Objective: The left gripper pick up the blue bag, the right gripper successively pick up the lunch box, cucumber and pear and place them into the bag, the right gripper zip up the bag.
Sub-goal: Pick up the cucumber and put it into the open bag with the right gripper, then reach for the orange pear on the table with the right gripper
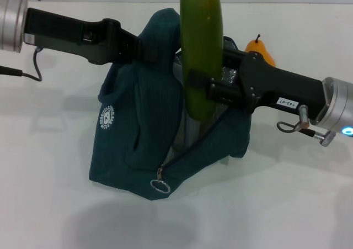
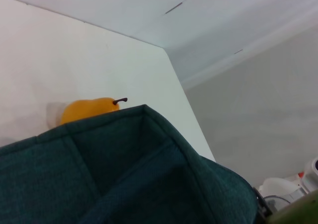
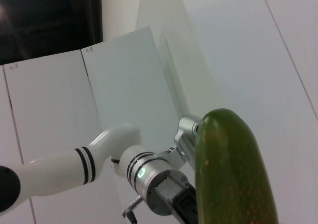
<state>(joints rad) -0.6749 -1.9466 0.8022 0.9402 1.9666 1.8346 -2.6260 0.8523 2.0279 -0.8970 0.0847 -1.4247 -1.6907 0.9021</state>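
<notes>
My right gripper (image 1: pixel 205 90) is clamping the long, glossy dark green cucumber (image 1: pixel 201 44) near its lower end, holding it upright over the open mouth of the large dark teal-blue fabric bag (image 1: pixel 140 144); its arm is reaching in level from the right. My left gripper (image 1: pixel 144 46) is reaching in from the left and pinching the bag's raised top edge, its fingertips buried in the fabric. The orange-yellow pear (image 1: pixel 261 48) is standing on the white table (image 1: pixel 44 149) behind the bag, partly hidden by my right arm. The cucumber's top is cut off in the head view. The bag's inside is hard to make out.
</notes>
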